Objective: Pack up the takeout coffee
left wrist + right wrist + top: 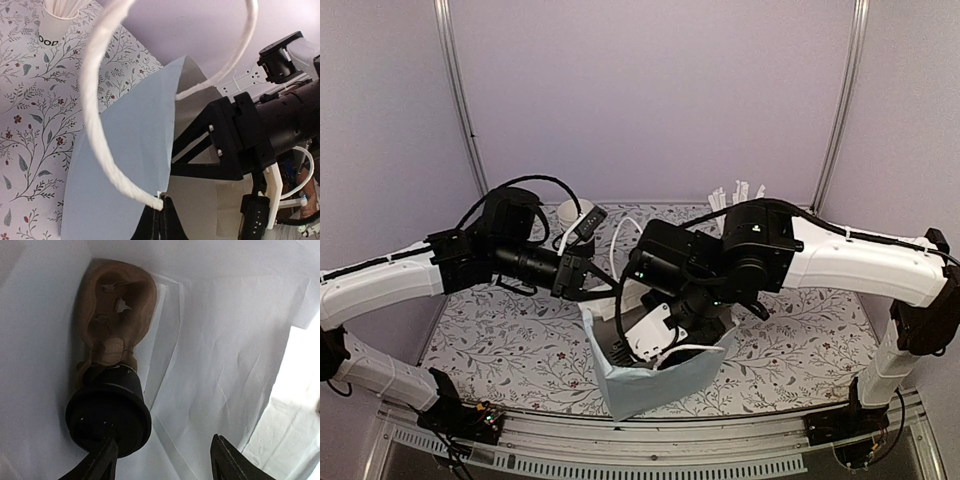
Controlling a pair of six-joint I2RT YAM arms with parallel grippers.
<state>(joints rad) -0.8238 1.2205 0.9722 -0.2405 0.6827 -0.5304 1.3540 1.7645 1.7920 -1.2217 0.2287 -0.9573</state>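
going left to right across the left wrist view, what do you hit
cup of straws → paper bag → right arm

**A robot test booth in a lab**

Plain lilac walls point(650, 90) and slim metal poles point(460, 90) close in behind and beside the table point(500, 350), which is covered with a flowered cloth. Two black-and-white robot arms point(860, 260), with cables, are bolted at the table's near edge above a slotted metal rail point(650, 440). On the table are shop-style props: a paper bag point(650, 385) toward the front and a cup of wrapped straws point(740, 195) at the back.
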